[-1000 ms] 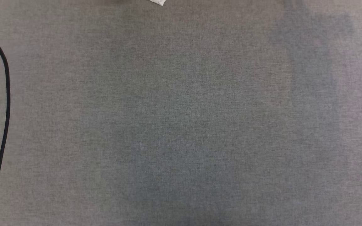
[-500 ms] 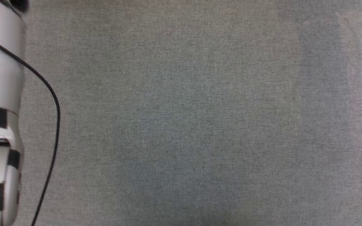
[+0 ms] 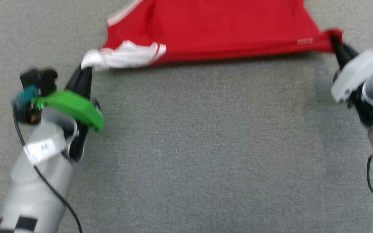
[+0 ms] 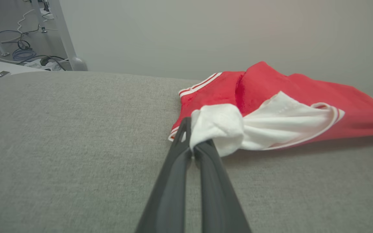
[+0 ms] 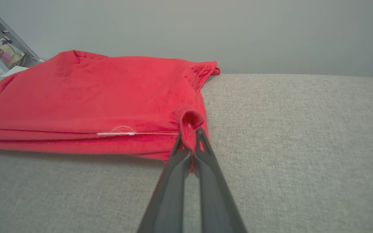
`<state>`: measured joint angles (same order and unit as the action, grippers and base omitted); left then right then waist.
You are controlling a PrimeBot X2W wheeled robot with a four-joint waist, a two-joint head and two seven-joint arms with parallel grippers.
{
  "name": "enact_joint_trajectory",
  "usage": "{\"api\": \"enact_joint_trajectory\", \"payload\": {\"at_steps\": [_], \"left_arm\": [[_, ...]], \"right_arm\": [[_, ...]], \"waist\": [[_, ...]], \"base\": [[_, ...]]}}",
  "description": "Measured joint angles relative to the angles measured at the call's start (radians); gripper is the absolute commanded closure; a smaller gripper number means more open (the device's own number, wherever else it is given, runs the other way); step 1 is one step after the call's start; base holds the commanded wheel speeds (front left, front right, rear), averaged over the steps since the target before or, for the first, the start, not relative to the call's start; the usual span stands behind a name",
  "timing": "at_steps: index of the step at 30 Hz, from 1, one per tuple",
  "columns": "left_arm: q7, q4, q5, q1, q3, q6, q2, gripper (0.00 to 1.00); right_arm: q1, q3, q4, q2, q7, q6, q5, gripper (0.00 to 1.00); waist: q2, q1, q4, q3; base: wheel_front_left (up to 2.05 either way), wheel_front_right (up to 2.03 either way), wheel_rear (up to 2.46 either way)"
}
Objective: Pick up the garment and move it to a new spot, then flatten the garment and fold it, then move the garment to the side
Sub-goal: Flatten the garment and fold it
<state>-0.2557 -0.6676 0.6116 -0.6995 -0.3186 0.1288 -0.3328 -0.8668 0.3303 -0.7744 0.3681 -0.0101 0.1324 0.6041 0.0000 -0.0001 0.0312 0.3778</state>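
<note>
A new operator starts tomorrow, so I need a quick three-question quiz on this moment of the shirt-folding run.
1. True or false: the left gripper is shut on the white sleeve of the red jersey.
2. What does the right gripper pinch? A) a red corner of the jersey B) the white sleeve C) nothing
3. Fill in: the fabric surface under the jersey is ____ in colour.
Key: 1 true; 2 A; 3 grey.

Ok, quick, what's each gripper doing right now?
Left gripper: shut on the garment, pinching its white sleeve.
Right gripper: shut on the garment, pinching a red corner.
</note>
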Motion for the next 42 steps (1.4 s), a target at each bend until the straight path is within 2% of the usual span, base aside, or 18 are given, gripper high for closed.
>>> {"api": "enact_joint_trajectory", "payload": {"at_steps": [5, 13, 22, 29, 35, 39, 42], "left_arm": [[0.0, 0.107, -0.011, 0.201, 0.038, -0.006, -0.002, 1.0], [0.003, 0.284, -0.027, 0.487, 0.063, -0.065, -0.016, 1.0], [0.104, 0.549, 0.001, 0.768, 0.092, -0.175, -0.057, 1.0], [0.202, 0.744, 0.043, 0.93, 0.105, -0.26, -0.077, 1.0], [0.245, 0.853, 0.044, 0.965, 0.112, -0.3, -0.096, 1.0], [0.262, 0.85, 0.036, 0.888, 0.097, -0.298, -0.104, 1.0], [0.292, 0.811, 0.032, 0.777, 0.075, -0.277, -0.102, 1.0]], "right_arm": [[0.2, -0.017, 0.094, 0.024, -0.016, 0.0, 0.036, 1.0], [0.504, -0.088, 0.251, 0.034, 0.007, 0.002, 0.038, 1.0], [0.831, -0.224, 0.522, -0.004, 0.134, 0.008, -0.026, 1.0], [1.044, -0.353, 0.719, -0.079, 0.26, 0.008, -0.086, 1.0], [1.118, -0.425, 0.855, -0.142, 0.345, 0.008, -0.13, 1.0], [1.099, -0.449, 0.901, -0.162, 0.378, 0.007, -0.153, 1.0], [1.033, -0.454, 0.91, -0.161, 0.4, 0.007, -0.171, 1.0]], "waist": [[0.0, 0.0, 0.006, -0.078], [0.0, -0.0001, 0.013, -0.204], [0.0, -0.0001, 0.024, -0.316], [0.0, -0.0001, 0.036, -0.347], [0.0, -0.0001, 0.036, -0.326], [0.0, 0.0, 0.037, -0.296], [0.0, 0.0, 0.038, -0.264]], "base": [[0.0, 0.0, 0.0], [0.0, 0.0, 0.0], [0.0, 0.0, 0.0], [0.0, 0.0, 0.0], [0.0, 0.0, 0.0], [0.0, 0.0, 0.0], [0.0, 0.0, 0.0]]}}
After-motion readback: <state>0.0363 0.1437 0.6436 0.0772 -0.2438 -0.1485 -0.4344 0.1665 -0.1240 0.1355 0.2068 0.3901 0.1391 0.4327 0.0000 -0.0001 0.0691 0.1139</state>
